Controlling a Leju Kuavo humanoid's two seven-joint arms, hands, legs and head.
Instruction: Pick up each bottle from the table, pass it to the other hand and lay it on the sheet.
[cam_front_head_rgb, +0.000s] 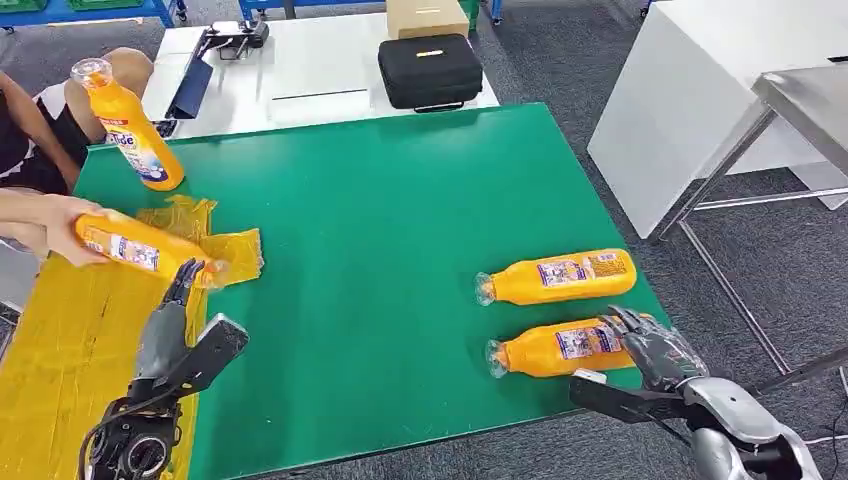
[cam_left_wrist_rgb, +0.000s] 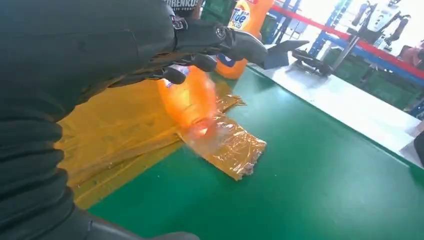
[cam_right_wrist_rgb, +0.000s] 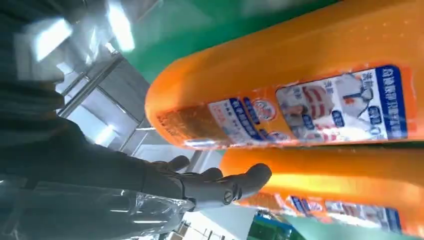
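Note:
Two orange bottles lie on the green table (cam_front_head_rgb: 380, 220) at the right, a far one (cam_front_head_rgb: 560, 277) and a near one (cam_front_head_rgb: 555, 350). My right hand (cam_front_head_rgb: 650, 345) lies at the near bottle's base end with its fingers (cam_right_wrist_rgb: 215, 185) stretched out along the bottles (cam_right_wrist_rgb: 300, 85), gripping nothing. A third bottle (cam_front_head_rgb: 130, 245) lies over the yellow sheet (cam_front_head_rgb: 60, 340), held by a person's hand (cam_front_head_rgb: 55, 225). My left hand (cam_front_head_rgb: 175, 330) is open, its fingers (cam_left_wrist_rgb: 200, 45) just above that bottle's (cam_left_wrist_rgb: 190, 100) cap end. A fourth bottle (cam_front_head_rgb: 130, 125) stands upright at the table's far left corner.
A yellow flap sticks out at the sheet's edge. Beyond the green table, a white table (cam_front_head_rgb: 300, 70) carries a black case (cam_front_head_rgb: 430, 70) and a cardboard box (cam_front_head_rgb: 427, 15). A steel table (cam_front_head_rgb: 800, 100) stands at the right. A person sits at the left (cam_front_head_rgb: 40, 130).

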